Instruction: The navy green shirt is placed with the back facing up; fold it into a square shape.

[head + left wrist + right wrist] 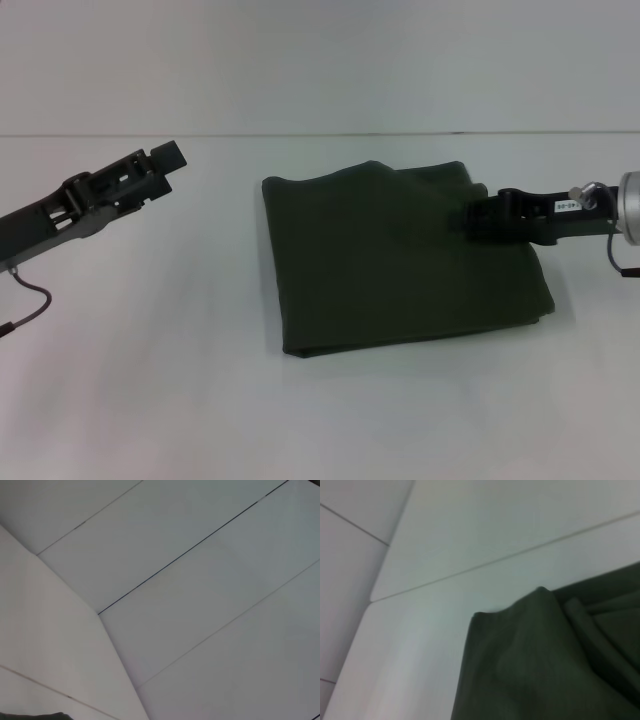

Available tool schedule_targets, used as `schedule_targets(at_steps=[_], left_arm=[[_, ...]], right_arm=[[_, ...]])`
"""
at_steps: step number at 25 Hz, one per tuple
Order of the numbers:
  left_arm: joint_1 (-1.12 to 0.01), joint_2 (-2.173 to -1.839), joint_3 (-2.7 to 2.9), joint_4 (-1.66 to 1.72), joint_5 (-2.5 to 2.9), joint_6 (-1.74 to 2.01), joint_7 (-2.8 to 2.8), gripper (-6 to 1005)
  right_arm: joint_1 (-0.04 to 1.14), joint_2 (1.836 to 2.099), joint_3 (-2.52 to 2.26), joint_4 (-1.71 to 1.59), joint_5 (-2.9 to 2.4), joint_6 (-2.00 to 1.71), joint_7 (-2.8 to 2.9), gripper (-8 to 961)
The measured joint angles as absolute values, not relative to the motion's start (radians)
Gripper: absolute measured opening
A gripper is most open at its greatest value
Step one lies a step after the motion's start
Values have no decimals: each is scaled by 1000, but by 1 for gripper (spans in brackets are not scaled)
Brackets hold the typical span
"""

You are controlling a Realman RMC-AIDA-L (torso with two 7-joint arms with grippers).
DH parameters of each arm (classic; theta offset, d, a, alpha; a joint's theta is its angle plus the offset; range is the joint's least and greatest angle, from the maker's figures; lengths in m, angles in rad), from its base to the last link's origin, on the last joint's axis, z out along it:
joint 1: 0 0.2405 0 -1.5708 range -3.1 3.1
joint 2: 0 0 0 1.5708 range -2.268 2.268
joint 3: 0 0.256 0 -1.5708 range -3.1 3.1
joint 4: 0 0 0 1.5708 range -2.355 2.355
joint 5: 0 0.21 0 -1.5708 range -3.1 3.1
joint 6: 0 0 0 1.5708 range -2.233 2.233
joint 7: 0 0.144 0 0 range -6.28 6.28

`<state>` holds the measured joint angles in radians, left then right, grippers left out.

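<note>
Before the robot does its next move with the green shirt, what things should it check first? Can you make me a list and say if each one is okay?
1. Is the navy green shirt folded into a square-ish block? Ok: it lies as a compact, roughly square stack on the table.
2. Are the edges neat? Not ok: the far edge bulges up in a hump, seen in the right wrist view.
3. Is the left gripper out of the way? Ok: it is raised to the shirt's left, apart from the cloth.
4. Where is the right gripper? Ok: at the shirt's far right corner.
5. Has the right gripper let go? Cannot tell.
</note>
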<state>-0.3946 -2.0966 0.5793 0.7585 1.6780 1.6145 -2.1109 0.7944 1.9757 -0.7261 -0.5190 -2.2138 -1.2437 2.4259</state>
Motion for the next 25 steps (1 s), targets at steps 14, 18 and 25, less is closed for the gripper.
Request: schedule_targets(at_steps=[14, 18, 25], left_arm=[[-407, -2107, 578, 747, 1667, 1627, -2118, 941], [-398, -2108, 578, 747, 1649, 1632, -2117, 938], [-398, -2108, 578, 747, 1644, 1643, -2113, 933]], right_arm=[[873, 1955, -787, -531, -2428, -1255, 2607, 445], [866, 1953, -797, -571, -2499, -1308, 2644, 447], [782, 1943, -791, -719, -2516, -1390, 2689, 450]])
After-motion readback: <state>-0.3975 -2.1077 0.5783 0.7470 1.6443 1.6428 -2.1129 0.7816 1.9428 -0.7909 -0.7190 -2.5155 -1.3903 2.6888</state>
